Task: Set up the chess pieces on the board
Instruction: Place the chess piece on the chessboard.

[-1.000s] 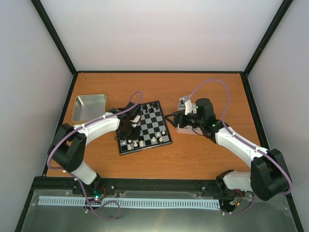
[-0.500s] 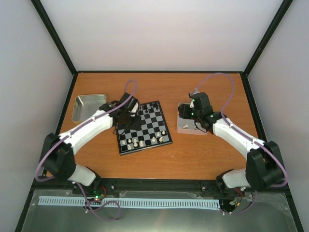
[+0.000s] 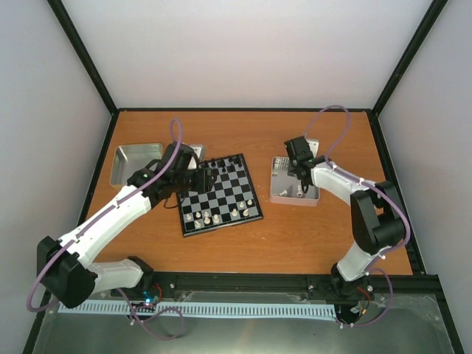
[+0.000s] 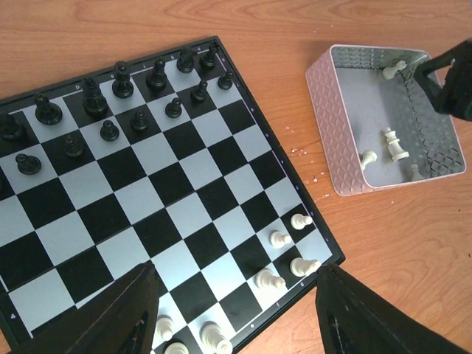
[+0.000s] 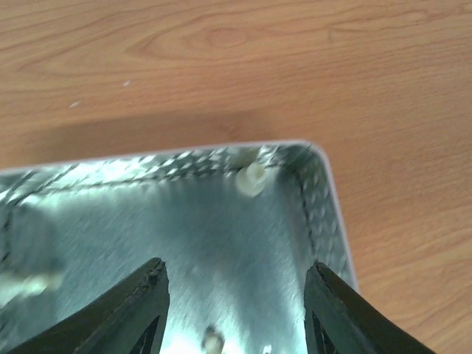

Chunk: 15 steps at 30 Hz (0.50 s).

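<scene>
The board (image 3: 221, 193) lies left of centre in the top view. In the left wrist view, black pieces (image 4: 118, 81) crowd its upper-left rows and 7 cream-white chess pieces (image 4: 280, 238) show along its lower-right edge. The left gripper (image 4: 236, 274) hangs over the board's upper-left part in the top view, jaws apart with nothing between them. Right of the board, a metal tray (image 3: 292, 200) holds at least 4 more white figures. The right gripper (image 5: 236, 276) hovers inside the tray's corner, jaws apart and empty, with a white piece (image 5: 251, 179) just ahead.
</scene>
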Available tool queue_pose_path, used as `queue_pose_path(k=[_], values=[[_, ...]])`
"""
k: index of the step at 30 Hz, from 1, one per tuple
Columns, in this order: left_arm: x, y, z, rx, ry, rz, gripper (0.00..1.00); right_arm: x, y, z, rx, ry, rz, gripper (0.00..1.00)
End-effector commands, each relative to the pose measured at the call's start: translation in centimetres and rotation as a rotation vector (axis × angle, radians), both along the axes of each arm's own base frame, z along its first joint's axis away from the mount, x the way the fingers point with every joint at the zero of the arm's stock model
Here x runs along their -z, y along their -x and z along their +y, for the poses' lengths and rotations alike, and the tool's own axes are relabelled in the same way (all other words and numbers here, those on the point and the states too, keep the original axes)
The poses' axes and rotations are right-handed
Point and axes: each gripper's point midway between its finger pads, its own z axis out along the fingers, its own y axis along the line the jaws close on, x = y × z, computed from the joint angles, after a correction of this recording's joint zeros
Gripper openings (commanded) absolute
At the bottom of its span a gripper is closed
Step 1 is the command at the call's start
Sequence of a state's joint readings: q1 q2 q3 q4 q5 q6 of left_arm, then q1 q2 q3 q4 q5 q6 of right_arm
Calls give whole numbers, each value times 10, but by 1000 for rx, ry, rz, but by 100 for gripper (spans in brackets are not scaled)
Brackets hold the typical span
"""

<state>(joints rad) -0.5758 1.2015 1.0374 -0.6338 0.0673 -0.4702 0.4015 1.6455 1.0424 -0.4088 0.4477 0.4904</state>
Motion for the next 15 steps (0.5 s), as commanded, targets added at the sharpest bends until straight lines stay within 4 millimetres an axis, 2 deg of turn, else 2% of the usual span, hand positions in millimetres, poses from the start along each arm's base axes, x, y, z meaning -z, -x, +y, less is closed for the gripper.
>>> queue_pose_path(k=[1, 4, 6, 15], values=[[-3, -3, -4, -3, 38, -11, 59, 2, -26, -19, 35, 64, -47, 51], [-1, -2, -5, 3, 42, -7, 59, 11, -40, -3, -65, 53, -45, 49], [0, -2, -6, 7, 44, -4, 59, 16, -46, 0, -81, 63, -32, 44], [0, -2, -6, 7, 41, -2, 59, 40, -54, -31, 41, 59, -7, 43]])
